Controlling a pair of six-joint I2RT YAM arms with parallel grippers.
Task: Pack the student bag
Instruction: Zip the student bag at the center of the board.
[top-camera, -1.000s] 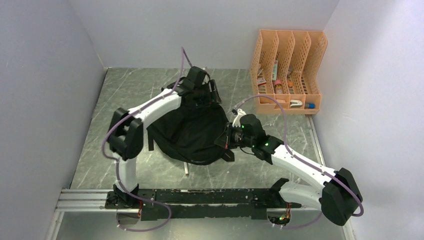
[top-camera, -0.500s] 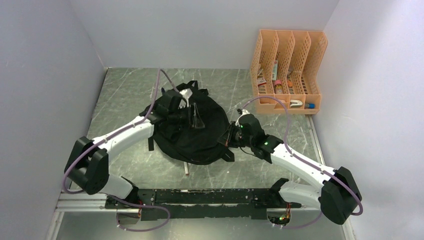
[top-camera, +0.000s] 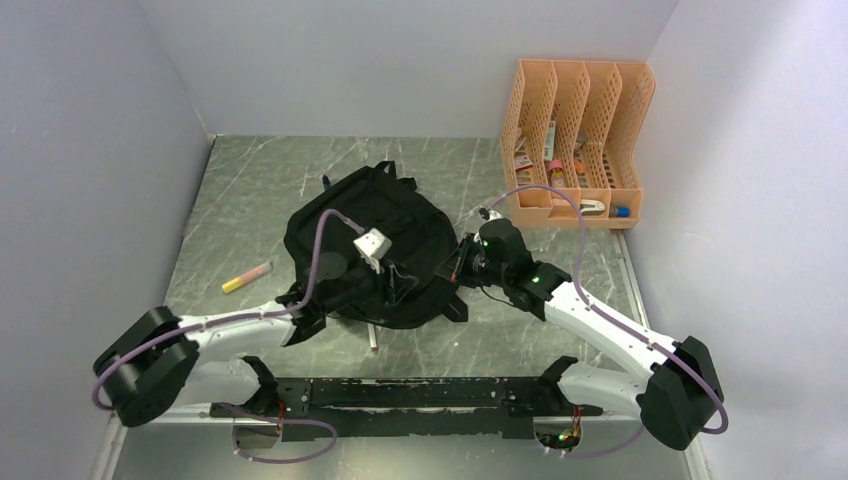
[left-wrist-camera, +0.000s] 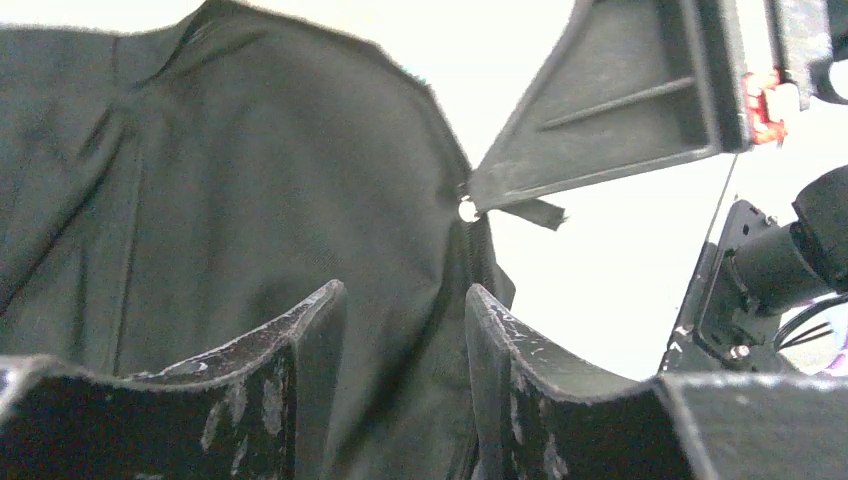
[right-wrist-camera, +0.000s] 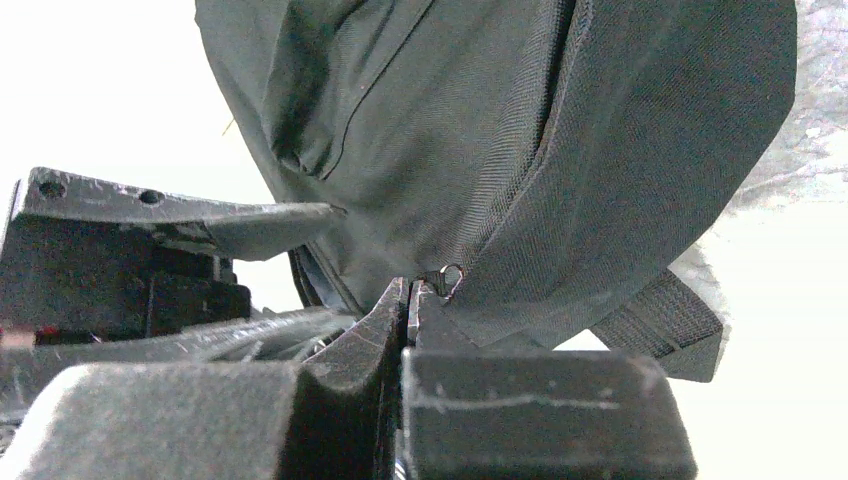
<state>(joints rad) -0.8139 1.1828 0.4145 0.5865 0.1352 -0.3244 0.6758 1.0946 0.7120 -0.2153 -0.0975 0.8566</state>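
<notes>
Top view: bright, even, diffuse light from above. Soft faint shadows lie under the arms and there is a mild sheen on the table (top-camera: 260, 180). It is sharp throughout, though the student bag (top-camera: 400, 235) reads as a flat black mass with its detail crushed. Left wrist view: the background is blown out white at upper centre and right, the fabric is dim, and the left gripper (left-wrist-camera: 405, 292) is soft at the lower edge. Right wrist view: white clipping at left and lower right, the weave is crisp at centre, and the right gripper (right-wrist-camera: 408, 290) is blurred at the bottom.
</notes>
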